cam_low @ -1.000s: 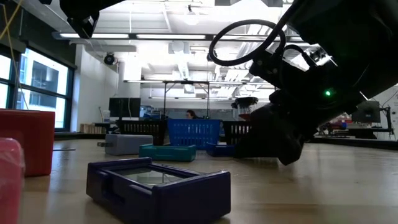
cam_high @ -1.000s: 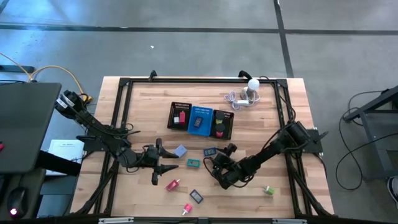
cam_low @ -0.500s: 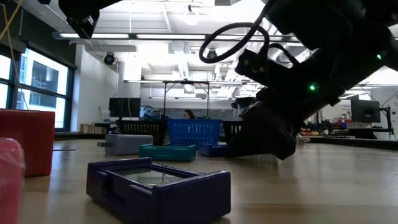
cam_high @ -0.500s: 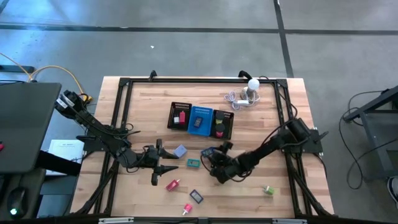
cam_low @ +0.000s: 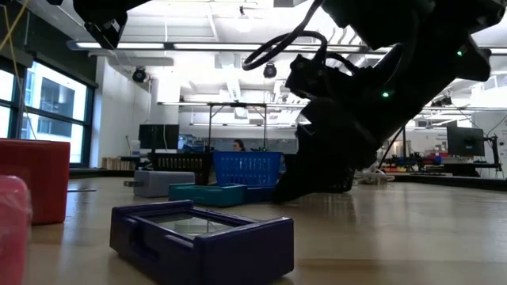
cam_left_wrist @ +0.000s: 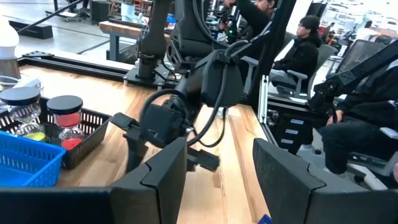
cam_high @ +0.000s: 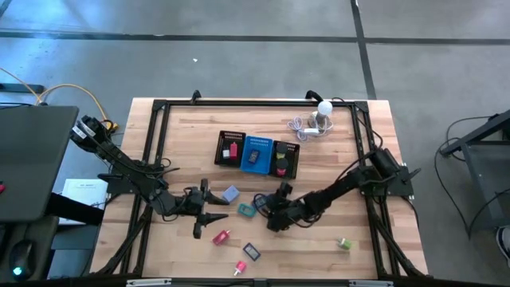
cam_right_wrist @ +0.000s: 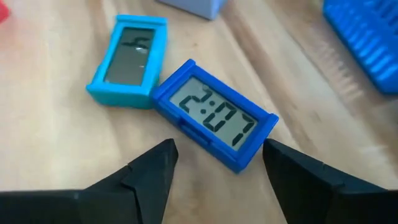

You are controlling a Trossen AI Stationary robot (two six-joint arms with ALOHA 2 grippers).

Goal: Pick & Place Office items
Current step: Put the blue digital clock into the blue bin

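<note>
While the left gripper [cam_high: 213, 214] is held high above the wooden table [cam_high: 351, 167] at lower left of centre in the high view, its two dark fingers [cam_left_wrist: 158, 171] parted and empty, the right gripper [cam_high: 265, 209] reaches in from the right to just below centre. Its jaws are closed on a blue rectangular digital clock with a grey display [cam_right_wrist: 214, 123]. Touching that clock's corner lies a teal rectangular clock [cam_right_wrist: 129, 60], and a pale blue-grey block [cam_high: 231, 192] sits just above them in the high view. Further up, the black mesh tray with a blue middle section [cam_high: 256, 153] holds small items. Pink pieces [cam_high: 221, 236] and a dark blue clock [cam_low: 202, 239] lie near the bottom edge.
</note>
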